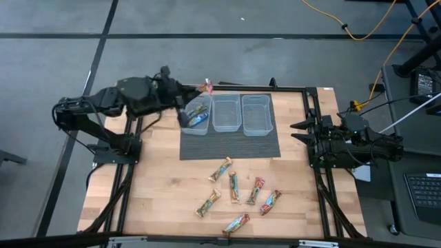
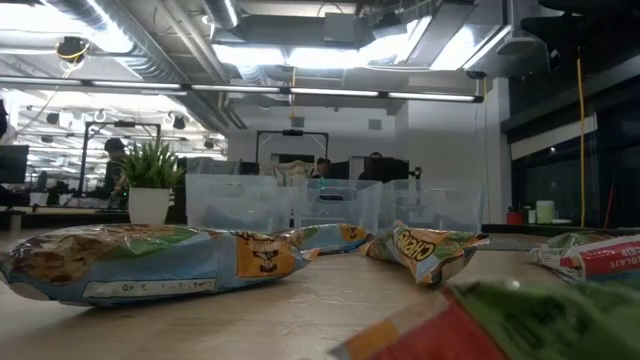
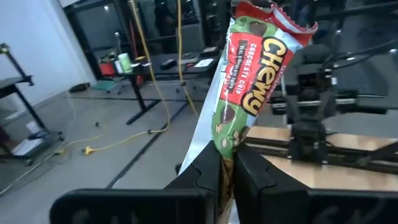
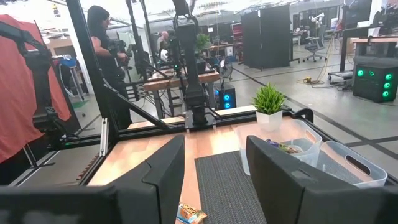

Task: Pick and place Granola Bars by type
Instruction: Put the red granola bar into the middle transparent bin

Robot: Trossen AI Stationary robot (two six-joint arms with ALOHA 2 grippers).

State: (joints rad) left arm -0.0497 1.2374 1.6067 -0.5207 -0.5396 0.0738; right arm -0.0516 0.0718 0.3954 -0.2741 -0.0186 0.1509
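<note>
Gripper on the left arm (image 3: 227,171) clamps a red chocolate-chip granola bar (image 3: 252,81) by one end, above the leftmost bin (image 1: 196,114), likely to drop it in. Right gripper (image 4: 214,165) waits open beside the tabletop (image 1: 151,186), where six bars (image 1: 238,189) lie loose.

- The whole desk (image 1: 158,193) is seen from straight above.
- The same desk (image 2: 300,310) is viewed level, very near its surface.
- Each wrist view is aimed forward across it.
</note>
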